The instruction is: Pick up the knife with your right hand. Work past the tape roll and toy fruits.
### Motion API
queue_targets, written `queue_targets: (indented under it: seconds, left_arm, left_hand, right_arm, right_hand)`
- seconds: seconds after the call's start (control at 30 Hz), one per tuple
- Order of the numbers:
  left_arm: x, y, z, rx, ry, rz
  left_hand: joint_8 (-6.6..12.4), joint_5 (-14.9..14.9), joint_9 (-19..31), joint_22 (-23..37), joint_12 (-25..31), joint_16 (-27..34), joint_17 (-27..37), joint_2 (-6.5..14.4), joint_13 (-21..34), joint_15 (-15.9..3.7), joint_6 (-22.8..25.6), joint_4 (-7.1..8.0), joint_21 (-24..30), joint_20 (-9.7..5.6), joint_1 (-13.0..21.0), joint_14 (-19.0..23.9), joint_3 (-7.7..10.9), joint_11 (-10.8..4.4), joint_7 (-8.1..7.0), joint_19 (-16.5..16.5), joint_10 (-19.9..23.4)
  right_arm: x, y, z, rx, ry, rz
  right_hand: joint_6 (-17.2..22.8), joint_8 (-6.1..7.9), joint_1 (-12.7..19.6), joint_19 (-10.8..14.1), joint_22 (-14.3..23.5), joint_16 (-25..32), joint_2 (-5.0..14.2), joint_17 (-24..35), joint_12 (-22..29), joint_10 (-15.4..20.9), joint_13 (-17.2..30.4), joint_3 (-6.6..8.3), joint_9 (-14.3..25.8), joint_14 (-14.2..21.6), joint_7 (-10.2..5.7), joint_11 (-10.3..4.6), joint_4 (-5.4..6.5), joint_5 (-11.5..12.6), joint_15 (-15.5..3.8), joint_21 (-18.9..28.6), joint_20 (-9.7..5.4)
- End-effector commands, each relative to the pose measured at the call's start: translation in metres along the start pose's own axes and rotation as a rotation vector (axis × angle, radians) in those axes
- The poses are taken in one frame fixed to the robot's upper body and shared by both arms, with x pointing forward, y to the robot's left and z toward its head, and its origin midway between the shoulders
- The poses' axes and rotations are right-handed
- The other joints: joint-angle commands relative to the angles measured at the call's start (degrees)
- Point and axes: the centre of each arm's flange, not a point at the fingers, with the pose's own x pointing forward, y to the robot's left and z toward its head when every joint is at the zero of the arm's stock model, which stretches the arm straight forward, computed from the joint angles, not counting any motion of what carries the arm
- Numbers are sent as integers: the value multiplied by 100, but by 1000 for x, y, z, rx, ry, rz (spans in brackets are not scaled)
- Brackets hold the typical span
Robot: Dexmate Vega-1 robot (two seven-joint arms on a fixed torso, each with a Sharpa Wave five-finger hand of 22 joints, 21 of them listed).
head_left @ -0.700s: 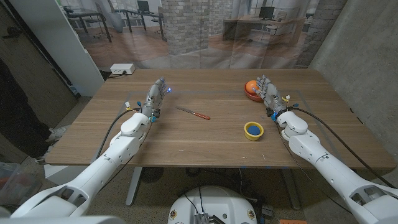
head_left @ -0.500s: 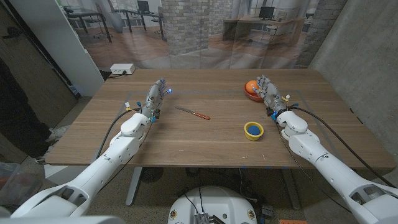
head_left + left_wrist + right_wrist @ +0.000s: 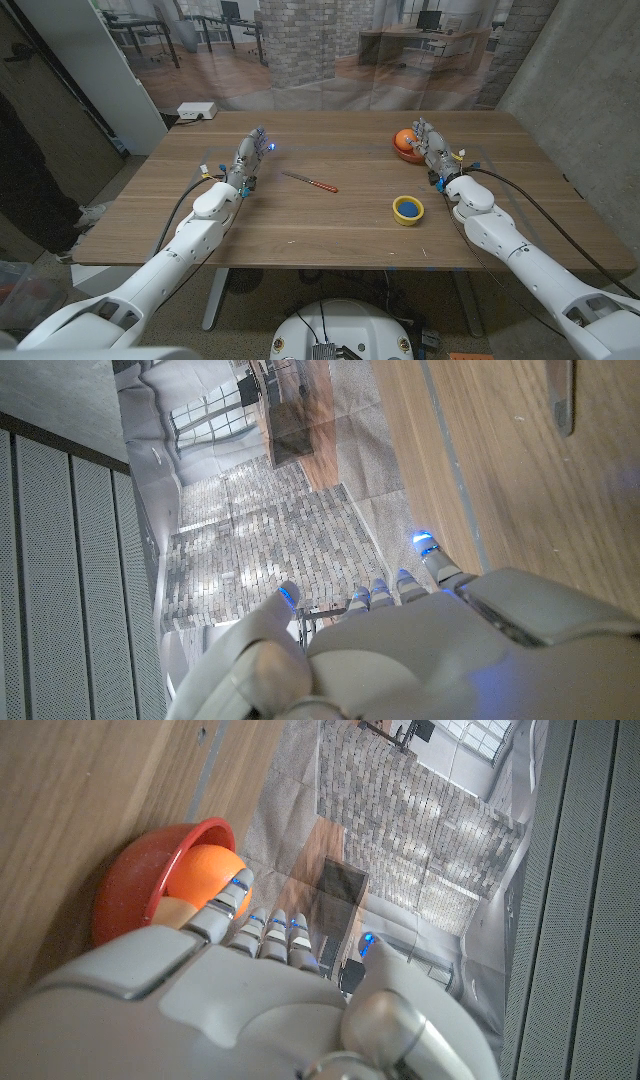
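One knife (image 3: 310,181) lies at table centre, one tape roll (image 3: 407,209) at its 4 o'clock, one bowl (image 3: 405,146) with an orange fruit (image 3: 403,137) at 2 o'clock. The left hand (image 3: 250,156) and the right hand (image 3: 432,151) hold nothing, fingers straight and apart.

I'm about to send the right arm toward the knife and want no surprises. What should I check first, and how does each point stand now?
1. Right robot hand free: ok, it holds nothing, fingers apart.
2. Knife reachable: ok, it lies bare on the table, nothing on it.
3. Red bowl with the orange toy fruit: not ok, it sits right at the right hand's fingers; draw back clear before swinging.
4. Blue and yellow tape roll: cannot tell if the arm will clear it; it lies between the right arm and the knife.
5. Left robot hand: ok, holds nothing, apart from the knife.
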Motion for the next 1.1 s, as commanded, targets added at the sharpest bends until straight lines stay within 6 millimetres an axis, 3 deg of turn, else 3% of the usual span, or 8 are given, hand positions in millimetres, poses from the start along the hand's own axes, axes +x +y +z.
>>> queue_targets:
  seconds: [0.03, 0.47, 1.1]
  left_arm:
    - [0, 4, 0, -1, 3, 3]
    - [0, 5, -1, 1, 3, -1]
    - [-3, 5, 0, 8, 0, -3]
  left_hand:
    - [40, 39, 24, 12, 38, 27, 6, 392, 8, 34, -707, 14, 6, 12, 12, -862, 40, 33, 10, -1145, -740]
    - [60, 38, 27, 12, 59, 45, 6, 384, 10, 100, -657, 8, -4, 56, 2, -811, 51, 89, 45, -1124, -690]
    - [68, 37, 29, 13, 68, 51, 7, 377, 12, 119, -623, 2, -16, 81, -9, -782, 64, 100, 48, -1096, -664]
  right_arm:
    - [0, 0, 10, -51, -28, -3]
    - [-6, 2, 25, -162, -60, 3]
    - [-11, 11, 49, -291, -132, 35]
  right_hand:
    - [4, 19, 131, 6, 15, 15, -34, 17, 34, 22, 14, 28, 12, 18, 26, 71, -94, 27, 71, 22, 34]
    - [41, 45, 386, 32, 15, 23, -95, 17, 49, 62, 17, 95, 14, 51, 40, 88, -344, 17, 109, 23, 57]
    - [111, 69, 601, 66, 17, 32, -128, 18, 70, 134, 19, 150, 15, 92, 37, 96, -560, -5, 107, 30, 66]
